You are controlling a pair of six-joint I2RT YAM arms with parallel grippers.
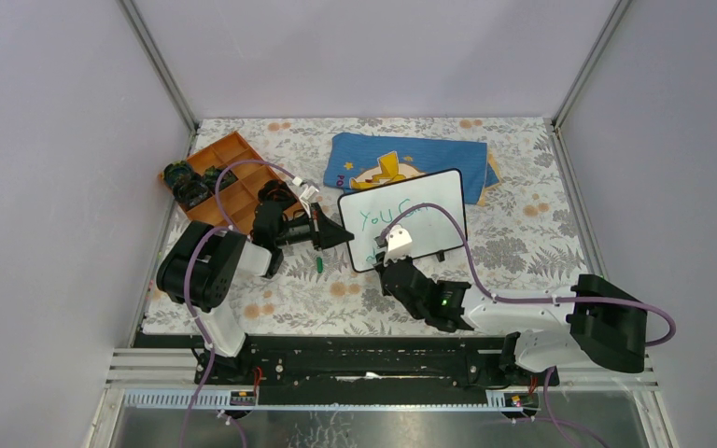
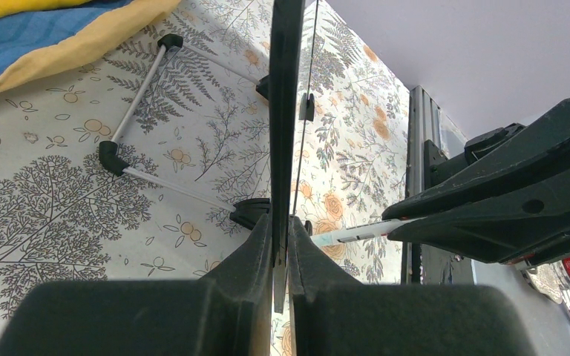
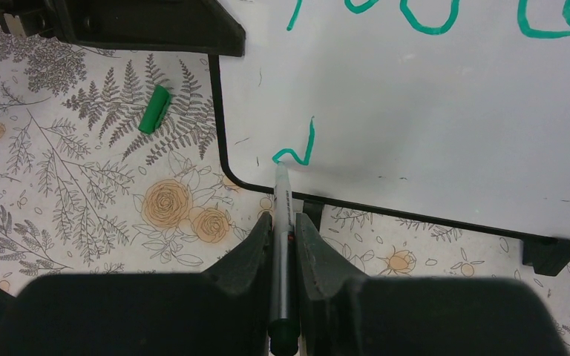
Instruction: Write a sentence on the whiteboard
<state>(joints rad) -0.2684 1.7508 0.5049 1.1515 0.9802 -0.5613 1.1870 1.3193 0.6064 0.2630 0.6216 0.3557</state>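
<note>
Right gripper (image 3: 280, 226) is pinching a marker (image 3: 280, 189) between narrow jaws. The marker's tip is touching the whiteboard (image 3: 430, 111) just ahead of the fingers, near its lower left corner, at a small green stroke (image 3: 302, 150). Left gripper (image 2: 282, 233) is clamping the board's left edge. The board is standing on the floral tablecloth (image 1: 523, 252) in front of a blue cloth (image 1: 373, 154), with the sentence (image 1: 376, 218) running across it above the tip. A green cap (image 3: 154, 109) is lying on the tablecloth just left of the board.
</note>
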